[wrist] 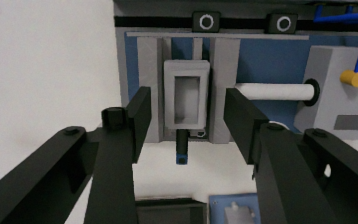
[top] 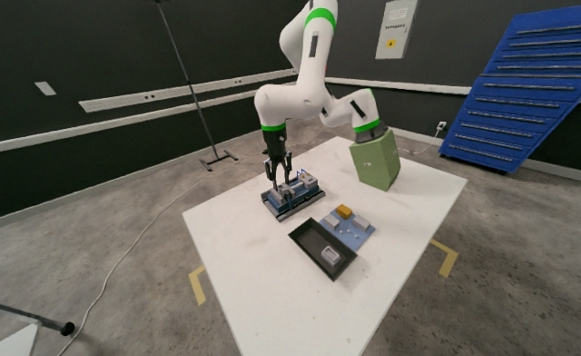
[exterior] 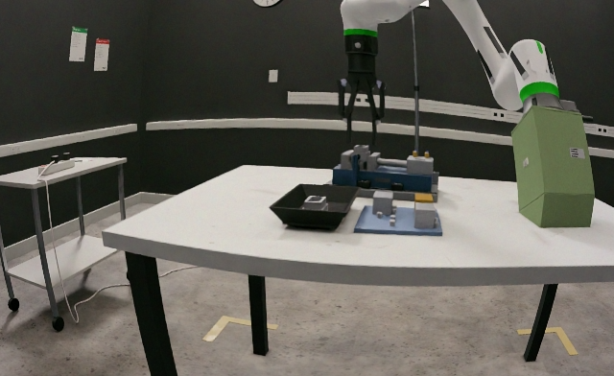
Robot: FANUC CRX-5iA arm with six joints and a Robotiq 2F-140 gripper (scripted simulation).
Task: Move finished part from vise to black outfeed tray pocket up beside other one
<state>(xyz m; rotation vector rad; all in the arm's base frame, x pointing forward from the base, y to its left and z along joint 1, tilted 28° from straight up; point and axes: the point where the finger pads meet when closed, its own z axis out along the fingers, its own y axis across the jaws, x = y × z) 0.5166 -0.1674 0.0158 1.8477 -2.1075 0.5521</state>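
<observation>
Workshop or robot test room: dark walls with white cable rails [exterior: 242, 124], bare concrete floor [top: 88, 236] with yellow corner marks [top: 197, 285], blue drawer cabinet [top: 526, 86], wheeled metal trolley [exterior: 55, 175], wall clock [exterior: 267, 2], white work table [exterior: 242, 230] carrying a vise [exterior: 386, 175].

We see a matt white table top [exterior: 223, 240] on black legs, a rough grey concrete-like floor [exterior: 357, 336], a matt black outfeed tray [top: 305, 251], a blue-painted vise [exterior: 381, 178] with dull grey metal-looking parts, and a glossy white robot arm [top: 308, 86].
</observation>
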